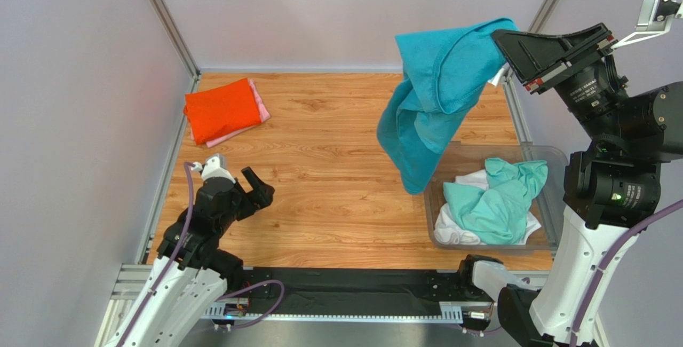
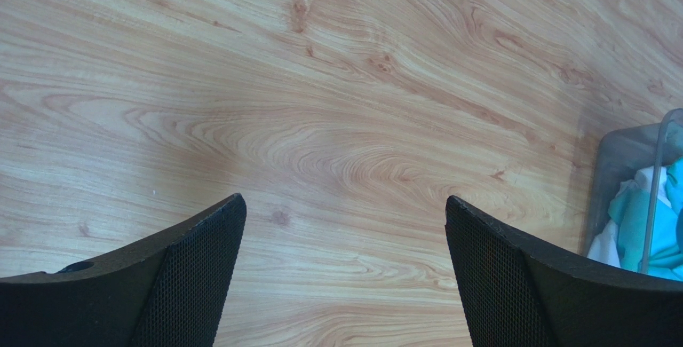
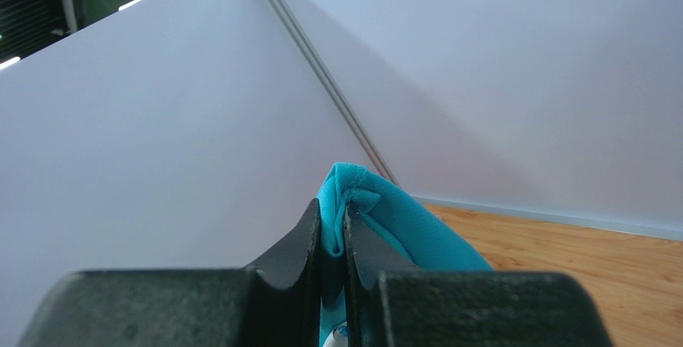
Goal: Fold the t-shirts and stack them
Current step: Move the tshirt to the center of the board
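Your right gripper [image 1: 501, 47] pinches the teal t-shirt [image 1: 437, 91], dangling bunched at upper right; lower it onto the table [image 1: 337, 147] at centre, and let your left gripper [image 1: 236, 175], jaws spread wide at lower left, take a hem corner to spread it flat.
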You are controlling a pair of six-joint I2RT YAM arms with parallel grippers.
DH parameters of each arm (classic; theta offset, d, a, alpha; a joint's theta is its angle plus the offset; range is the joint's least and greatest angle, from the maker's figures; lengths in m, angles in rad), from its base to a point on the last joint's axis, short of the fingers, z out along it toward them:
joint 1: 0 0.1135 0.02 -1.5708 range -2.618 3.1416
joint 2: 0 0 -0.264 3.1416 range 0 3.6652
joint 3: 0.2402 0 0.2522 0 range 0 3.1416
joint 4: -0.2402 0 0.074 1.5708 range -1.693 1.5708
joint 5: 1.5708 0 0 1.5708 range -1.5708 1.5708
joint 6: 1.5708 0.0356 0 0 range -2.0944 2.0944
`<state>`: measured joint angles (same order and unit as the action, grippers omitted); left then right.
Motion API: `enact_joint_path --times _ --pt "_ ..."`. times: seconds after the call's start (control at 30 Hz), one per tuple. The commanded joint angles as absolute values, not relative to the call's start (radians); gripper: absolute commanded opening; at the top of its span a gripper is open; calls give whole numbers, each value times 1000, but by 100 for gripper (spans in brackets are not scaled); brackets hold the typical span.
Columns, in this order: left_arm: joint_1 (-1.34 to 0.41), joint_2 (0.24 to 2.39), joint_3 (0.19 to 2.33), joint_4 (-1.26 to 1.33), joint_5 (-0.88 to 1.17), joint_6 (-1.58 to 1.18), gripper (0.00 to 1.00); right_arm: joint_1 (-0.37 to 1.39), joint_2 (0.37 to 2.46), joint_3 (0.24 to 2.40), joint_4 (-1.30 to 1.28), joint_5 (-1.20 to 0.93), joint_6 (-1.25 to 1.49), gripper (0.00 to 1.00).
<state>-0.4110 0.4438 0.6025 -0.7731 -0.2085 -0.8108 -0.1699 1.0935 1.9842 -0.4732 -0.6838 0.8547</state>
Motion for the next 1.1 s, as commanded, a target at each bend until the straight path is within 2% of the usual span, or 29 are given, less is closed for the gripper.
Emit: enact_joint_path --times 0.0,0.1,0.13,0.2,0.23,0.33,0.43,0.63,0.8,1.07 --pt "-408 466 606 -744 -183 -821 100 -124 1091 1965 -348 -749 939 0" --pt "-408 482 606 -739 -163 -833 100 -5 1097 1915 -379 -689 867 0" --pt "-408 483 604 -735 -155 -834 100 134 1103 1904 -397 -620 835 0" --pt "-408 494 604 -738 -143 -830 100 271 1138 1882 -481 -524 700 0" --pt "-408 498 606 -742 -143 -831 100 396 1155 1875 -501 -433 660 0" --pt "-408 503 604 -755 -127 -844 100 578 1206 1806 -503 -281 562 0" --pt "-408 499 600 -764 -107 -850 100 681 1273 1786 -486 -221 522 0" --pt "-408 482 617 -813 -110 -870 100 787 1339 1740 -423 -160 485 0" --pt "-408 454 634 -853 -140 -885 100 795 1322 1672 -433 -164 489 0" --pt "-408 403 647 -914 -176 -905 100 779 1249 1384 -407 35 469 1"
